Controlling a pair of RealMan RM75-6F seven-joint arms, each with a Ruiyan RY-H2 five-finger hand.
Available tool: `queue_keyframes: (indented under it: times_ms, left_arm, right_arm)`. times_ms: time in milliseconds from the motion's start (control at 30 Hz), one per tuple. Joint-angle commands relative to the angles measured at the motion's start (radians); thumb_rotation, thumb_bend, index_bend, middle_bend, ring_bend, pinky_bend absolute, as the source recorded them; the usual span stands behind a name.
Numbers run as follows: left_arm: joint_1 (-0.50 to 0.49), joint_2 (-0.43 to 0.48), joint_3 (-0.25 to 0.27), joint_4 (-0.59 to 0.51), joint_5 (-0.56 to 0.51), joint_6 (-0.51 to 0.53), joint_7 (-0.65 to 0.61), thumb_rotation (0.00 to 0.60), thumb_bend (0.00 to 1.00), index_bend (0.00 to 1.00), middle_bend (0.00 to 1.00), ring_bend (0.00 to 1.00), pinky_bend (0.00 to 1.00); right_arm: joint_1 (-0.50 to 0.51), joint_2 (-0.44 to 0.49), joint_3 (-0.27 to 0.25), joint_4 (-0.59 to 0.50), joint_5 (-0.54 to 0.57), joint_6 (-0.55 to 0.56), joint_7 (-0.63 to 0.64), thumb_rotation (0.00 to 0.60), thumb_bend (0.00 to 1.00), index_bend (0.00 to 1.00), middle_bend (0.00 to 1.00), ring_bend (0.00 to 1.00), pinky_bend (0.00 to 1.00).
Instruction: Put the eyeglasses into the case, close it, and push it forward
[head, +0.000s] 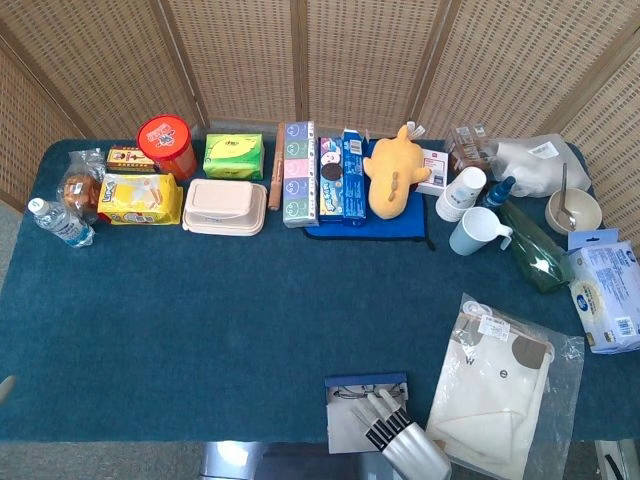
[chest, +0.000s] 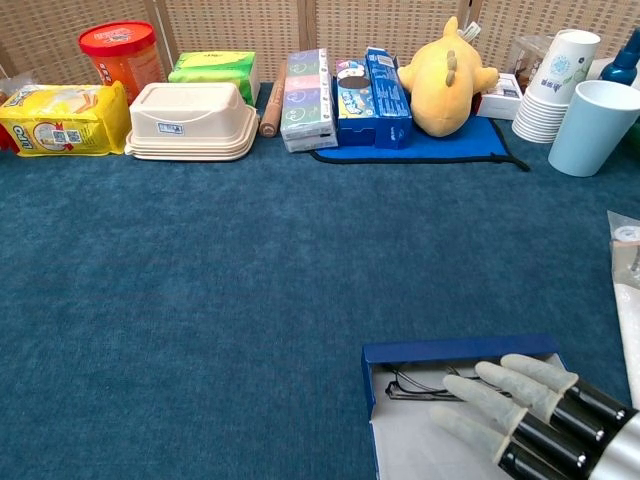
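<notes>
Where the worktop (chest: 200, 300) met its near edge, the open case (chest: 400, 440) lay flat, a shallow rectangular box with a dark blue rim and a pale, smooth lining. Inside it, up against the far wall, sat the eyeglasses (chest: 425, 381), thin black wire frames with clear lenses. The right robot hand (chest: 505, 405) reached in from the near right, its long pale fingers (chest: 470, 393) spread slightly and stretched out flat over the case, the tips lying across the right part of the frames; whether they actually pressed on the glasses I could not tell. It gripped nothing, and its fingers were apart. Black cylindrical segments joined those rubbery-looking fingers to a silvery metal wrist. The left robot hand could not be seen in the chest view, and only a small grey bit of it showed at the left edge of the head view.

The worktop itself was covered in a deep blue, short-piled carpet-like cloth. To the right of the case lay a folded white garment (head: 495, 385) sealed in a glossy clear plastic bag. Farther back stood a soft yellow plush toy (chest: 445, 75) on a blue mat, a light blue mug (chest: 592, 125), a stack of paper cups (chest: 555, 85) and a cream lidded plastic box (chest: 190, 120).
</notes>
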Motion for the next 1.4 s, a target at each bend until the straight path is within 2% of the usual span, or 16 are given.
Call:
queue_keyframes:
  times_ms: [33,533,767,1400]
  left_arm:
    - [0.004,-0.001,0.0,0.005,-0.003,0.004,-0.005,0.6,0.28,0.0,0.0,0.0,0.0]
    - [0.015,-0.017,0.0,0.052,-0.013,0.007,-0.045,0.6,0.28,0.0,0.0,0.0,0.0]
    - [0.016,-0.028,0.0,0.074,-0.024,-0.007,-0.062,0.6,0.28,0.0,0.0,0.0,0.0]
    - [0.015,-0.047,-0.004,0.108,-0.039,-0.028,-0.077,0.6,0.28,0.0,0.0,0.0,0.0]
  right_arm:
    - [0.005,0.0,0.002,-0.007,-0.008,0.011,0.007,0.555,0.18,0.0,0.03,0.0,0.12]
    - [0.038,0.024,0.031,-0.093,-0.013,0.009,-0.013,0.557,0.17,0.0,0.04,0.01,0.13]
    - [0.067,0.035,0.066,-0.136,-0.002,-0.013,-0.029,0.6,0.16,0.01,0.06,0.05,0.15]
    - [0.142,0.047,0.117,-0.201,0.047,-0.12,-0.056,0.6,0.25,0.37,0.18,0.15,0.24]
